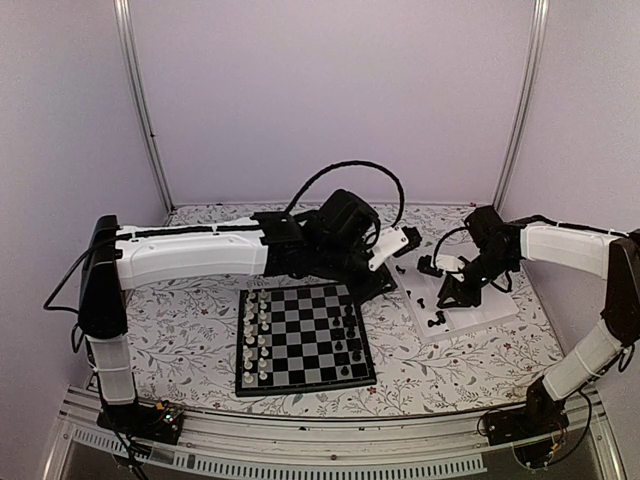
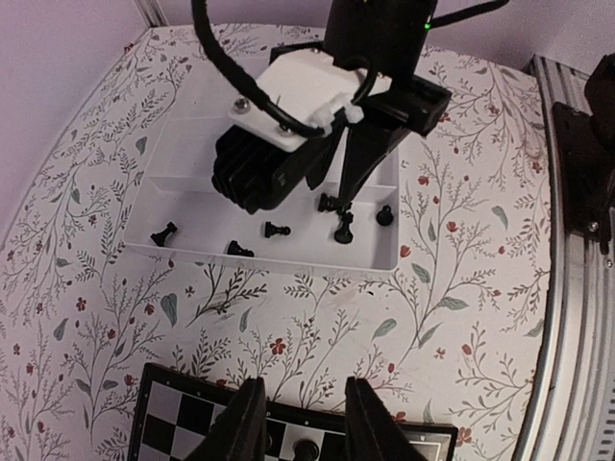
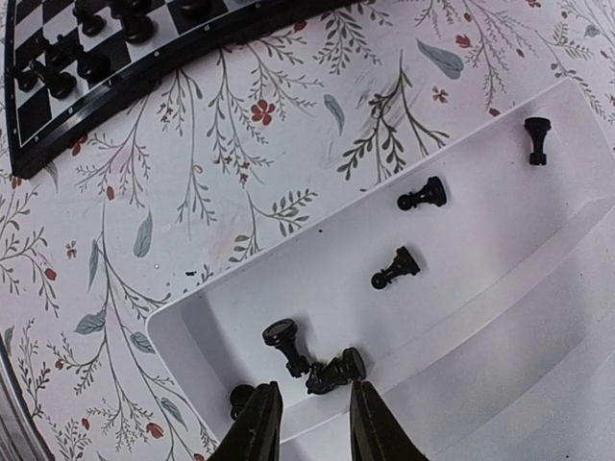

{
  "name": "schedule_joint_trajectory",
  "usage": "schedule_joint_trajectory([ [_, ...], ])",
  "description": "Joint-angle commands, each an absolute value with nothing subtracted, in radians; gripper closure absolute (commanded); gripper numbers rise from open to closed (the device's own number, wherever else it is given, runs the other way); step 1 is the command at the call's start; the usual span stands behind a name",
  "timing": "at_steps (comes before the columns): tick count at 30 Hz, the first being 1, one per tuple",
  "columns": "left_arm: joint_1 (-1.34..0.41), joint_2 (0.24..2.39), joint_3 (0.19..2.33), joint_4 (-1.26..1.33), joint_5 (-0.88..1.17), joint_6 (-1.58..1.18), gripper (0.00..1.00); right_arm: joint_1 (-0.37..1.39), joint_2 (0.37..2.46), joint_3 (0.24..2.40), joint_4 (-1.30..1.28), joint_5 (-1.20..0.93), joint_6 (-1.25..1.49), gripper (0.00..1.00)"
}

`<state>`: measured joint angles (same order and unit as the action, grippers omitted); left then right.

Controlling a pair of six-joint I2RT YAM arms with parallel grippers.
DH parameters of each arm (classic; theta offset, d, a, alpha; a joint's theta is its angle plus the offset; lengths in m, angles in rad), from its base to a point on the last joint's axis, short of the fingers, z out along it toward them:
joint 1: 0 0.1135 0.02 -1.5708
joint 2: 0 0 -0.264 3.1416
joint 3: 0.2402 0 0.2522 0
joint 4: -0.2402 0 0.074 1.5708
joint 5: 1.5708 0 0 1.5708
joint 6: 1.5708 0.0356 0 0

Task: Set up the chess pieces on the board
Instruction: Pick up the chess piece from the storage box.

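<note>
Where the two arm bases sit at the near edge of the flower-patterned table (image 1: pixel 180 330), the board (image 1: pixel 305 345) lies just beyond them at 12 o'clock, with white chessmen (image 1: pixel 255 335) ranked along its 9 o'clock side and a few black chess pieces (image 1: pixel 350 335) standing along its 3 o'clock side. The left gripper (image 2: pixel 306 389) hovers over the board's far edge, at about 1 o'clock of its centre, jaws parted with nothing between them. Farther off, at 2 o'clock from the board and apart from it, the white ridged tray (image 1: pixel 490 318) holds six more black men, several lying on their sides. The right gripper (image 3: pixel 314 386) moves above the tray's trough on the board side, its fingertips parted and still short of the fallen pieces (image 3: pixel 336 370), with nothing between them
</note>
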<state>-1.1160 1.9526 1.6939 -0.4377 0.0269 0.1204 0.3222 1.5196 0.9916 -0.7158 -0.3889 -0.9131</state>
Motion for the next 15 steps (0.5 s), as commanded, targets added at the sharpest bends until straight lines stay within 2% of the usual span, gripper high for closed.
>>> schedule_joint_trajectory([
  [1, -1.112, 1.916, 1.655, -0.371, 0.024, 0.084, 0.68, 0.369, 1.553, 0.993, -0.74, -0.332, -0.96, 0.72],
  [15, -1.084, 1.845, 1.542, -0.304, 0.027, 0.044, 0.68, 0.427, 1.724, 1.038, -0.734, -0.261, -0.922, 0.66],
])
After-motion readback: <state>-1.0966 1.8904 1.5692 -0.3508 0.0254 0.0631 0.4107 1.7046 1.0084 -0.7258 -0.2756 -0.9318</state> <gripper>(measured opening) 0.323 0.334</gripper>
